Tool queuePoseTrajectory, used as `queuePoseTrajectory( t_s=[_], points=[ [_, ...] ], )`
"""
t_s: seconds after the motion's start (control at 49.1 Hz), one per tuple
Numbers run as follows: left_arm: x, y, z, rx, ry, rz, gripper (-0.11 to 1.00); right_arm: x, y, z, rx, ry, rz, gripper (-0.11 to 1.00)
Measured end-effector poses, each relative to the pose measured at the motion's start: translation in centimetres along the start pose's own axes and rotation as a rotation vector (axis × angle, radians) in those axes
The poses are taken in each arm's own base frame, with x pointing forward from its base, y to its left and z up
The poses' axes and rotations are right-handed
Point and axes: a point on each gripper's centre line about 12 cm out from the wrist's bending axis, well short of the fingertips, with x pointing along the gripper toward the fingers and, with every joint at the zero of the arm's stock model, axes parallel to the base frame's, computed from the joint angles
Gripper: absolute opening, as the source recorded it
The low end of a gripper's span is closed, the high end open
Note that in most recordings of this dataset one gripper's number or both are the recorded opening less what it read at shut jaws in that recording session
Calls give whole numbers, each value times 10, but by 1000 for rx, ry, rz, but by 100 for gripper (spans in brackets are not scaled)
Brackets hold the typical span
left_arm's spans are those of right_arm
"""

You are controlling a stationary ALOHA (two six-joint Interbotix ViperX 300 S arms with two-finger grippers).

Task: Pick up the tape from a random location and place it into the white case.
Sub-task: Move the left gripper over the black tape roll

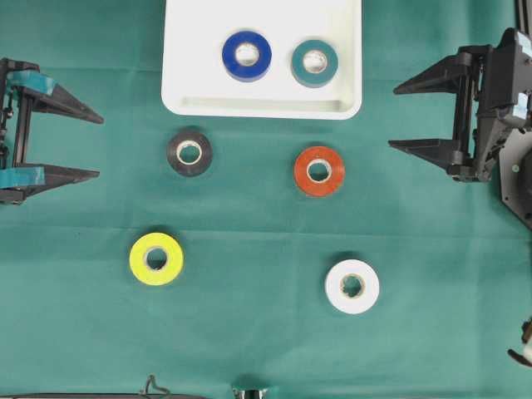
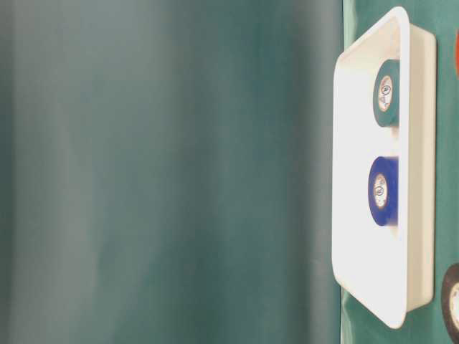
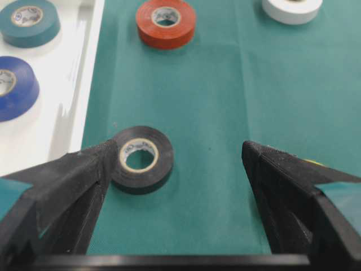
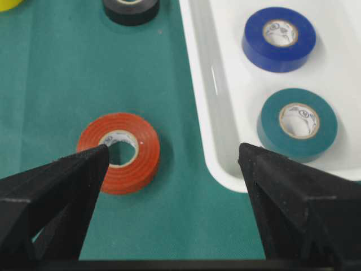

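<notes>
The white case (image 1: 262, 106) lies at the top middle and holds a blue tape roll (image 1: 247, 56) and a teal tape roll (image 1: 315, 62). On the green cloth lie a black roll (image 1: 189, 153), an orange roll (image 1: 319, 171), a yellow roll (image 1: 156, 258) and a white roll (image 1: 352, 287). My left gripper (image 1: 100, 146) stands open at the left edge, empty, well left of the black roll (image 3: 141, 158). At the right edge my right gripper (image 1: 392, 116) is open and empty too, with the orange roll (image 4: 119, 152) and the case rim (image 4: 217, 164) ahead of it.
A green cloth (image 1: 249, 332) covers the whole table. The table-level view shows the case (image 2: 423, 179) lying flat, the picture itself being turned sideways, with a green curtain filling the left. A small dark object (image 1: 154, 386) pokes in at the bottom edge.
</notes>
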Motion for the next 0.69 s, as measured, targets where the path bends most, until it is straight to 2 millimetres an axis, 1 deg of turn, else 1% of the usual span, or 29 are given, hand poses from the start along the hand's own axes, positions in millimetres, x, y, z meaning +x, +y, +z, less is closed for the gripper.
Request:
queuePoseTrajectory(
  t_s=[0.366,0.55,0.692],
  points=[
    [3,0,4,2,-40,0,99,0,0,0,2,0,0,90],
    [14,0,8,2,-68,1,99,0,0,0,0,0,0,90],
    [27,0,13,3,-68,1,99,0,0,0,2,0,0,90]
  ],
)
